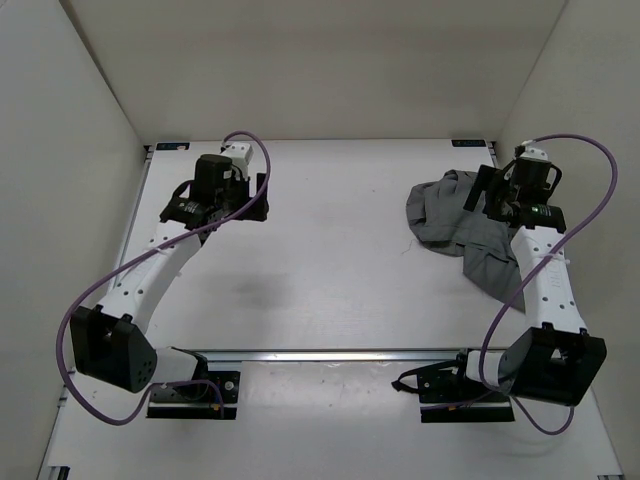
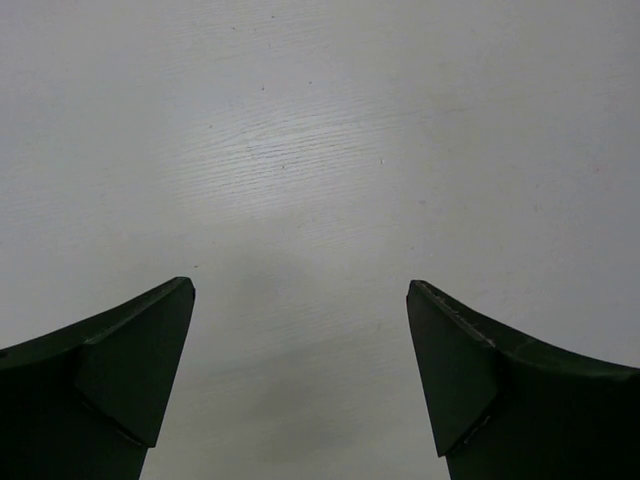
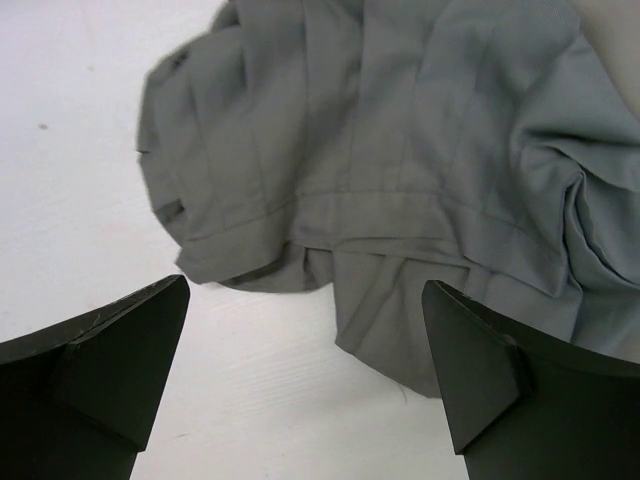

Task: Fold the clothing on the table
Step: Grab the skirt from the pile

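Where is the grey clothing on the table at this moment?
In the top view the clothing lies crumpled at the far right of the table, just ahead of the open right gripper.

bright, even light. soft glare sits on the table (image 2: 300,165) ahead of the left fingers (image 2: 110,385). shadows are faint.

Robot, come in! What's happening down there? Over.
Both jaws open, empty. Grey clothing crumpled, unfolded, far right of table, right jaws above it. Nothing blocking.
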Robot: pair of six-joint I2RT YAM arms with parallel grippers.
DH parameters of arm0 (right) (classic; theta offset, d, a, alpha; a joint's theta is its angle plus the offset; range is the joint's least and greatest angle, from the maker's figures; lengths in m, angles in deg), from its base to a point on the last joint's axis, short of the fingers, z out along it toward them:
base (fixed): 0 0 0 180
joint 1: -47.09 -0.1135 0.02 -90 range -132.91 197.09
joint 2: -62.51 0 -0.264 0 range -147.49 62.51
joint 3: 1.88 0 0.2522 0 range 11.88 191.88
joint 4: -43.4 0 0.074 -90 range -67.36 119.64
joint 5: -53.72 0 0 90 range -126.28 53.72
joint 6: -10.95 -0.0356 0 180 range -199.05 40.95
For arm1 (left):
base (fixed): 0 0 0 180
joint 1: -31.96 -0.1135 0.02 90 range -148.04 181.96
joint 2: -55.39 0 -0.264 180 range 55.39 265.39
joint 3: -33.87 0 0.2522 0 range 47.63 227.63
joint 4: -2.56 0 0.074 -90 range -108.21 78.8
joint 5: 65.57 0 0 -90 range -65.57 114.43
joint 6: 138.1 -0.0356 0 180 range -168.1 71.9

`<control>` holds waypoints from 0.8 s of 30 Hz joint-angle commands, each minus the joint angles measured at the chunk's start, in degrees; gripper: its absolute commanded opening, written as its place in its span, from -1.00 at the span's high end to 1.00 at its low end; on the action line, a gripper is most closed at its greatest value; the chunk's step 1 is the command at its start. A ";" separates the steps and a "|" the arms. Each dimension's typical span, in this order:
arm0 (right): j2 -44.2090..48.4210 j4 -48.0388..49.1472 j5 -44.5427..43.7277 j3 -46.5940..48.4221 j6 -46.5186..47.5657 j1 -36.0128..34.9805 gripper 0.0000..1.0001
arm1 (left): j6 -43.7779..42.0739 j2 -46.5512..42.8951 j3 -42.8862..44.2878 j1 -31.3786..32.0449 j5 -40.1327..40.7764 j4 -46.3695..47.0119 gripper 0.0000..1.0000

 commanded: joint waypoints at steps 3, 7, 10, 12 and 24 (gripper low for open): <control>-1.20 -0.27 -3.19 1.05 1.46 -0.13 -1.00 | -5.20 -1.98 1.96 0.64 -1.26 -1.03 -0.98; -3.04 -0.44 -3.29 1.66 -0.11 1.53 -0.98 | -3.62 -0.84 5.81 0.72 -0.91 -2.09 -0.96; -5.41 0.87 -2.14 0.35 0.76 2.41 -0.98 | -5.46 1.54 8.90 2.65 1.63 -4.20 -0.98; -6.99 0.44 -1.26 0.43 1.12 2.50 -0.98 | -7.48 2.67 9.25 3.36 0.42 -4.11 -0.98; -16.13 6.68 4.73 0.79 -2.22 -7.85 -0.97 | 2.89 2.51 0.83 1.07 -15.94 7.22 -0.96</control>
